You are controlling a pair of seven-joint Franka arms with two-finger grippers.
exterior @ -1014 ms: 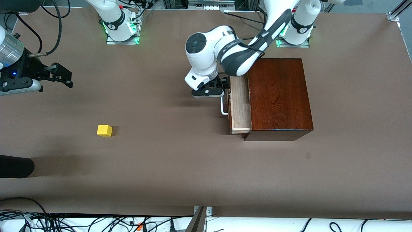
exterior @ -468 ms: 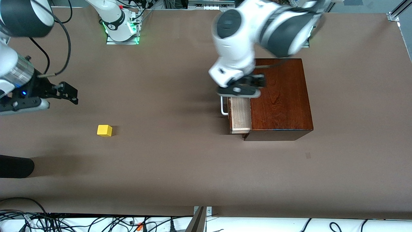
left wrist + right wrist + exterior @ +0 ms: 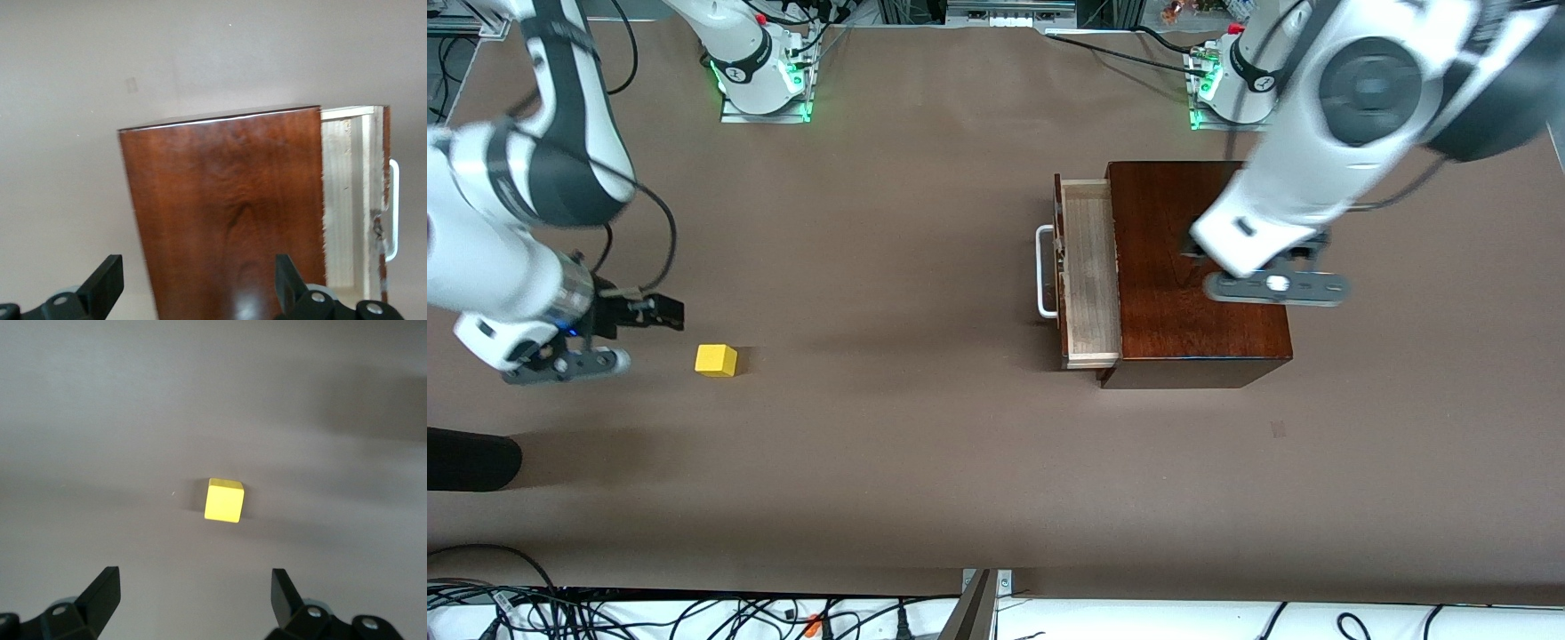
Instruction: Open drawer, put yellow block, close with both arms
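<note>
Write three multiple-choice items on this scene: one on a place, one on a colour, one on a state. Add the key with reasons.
1. Where is the yellow block?
A. in the drawer
B. on the table
C. in a hand

2. What colour is the handle of the drawer?
A. white
B. black
C. yellow

3. How do the right hand's fingers stand?
A. shut on the block
B. shut on nothing
C. open

Key: B, the block sits on bare table toward the right arm's end. A, the bar shows white. C, the right wrist view shows a wide gap between the fingers. The left hand is over the wooden box.
</note>
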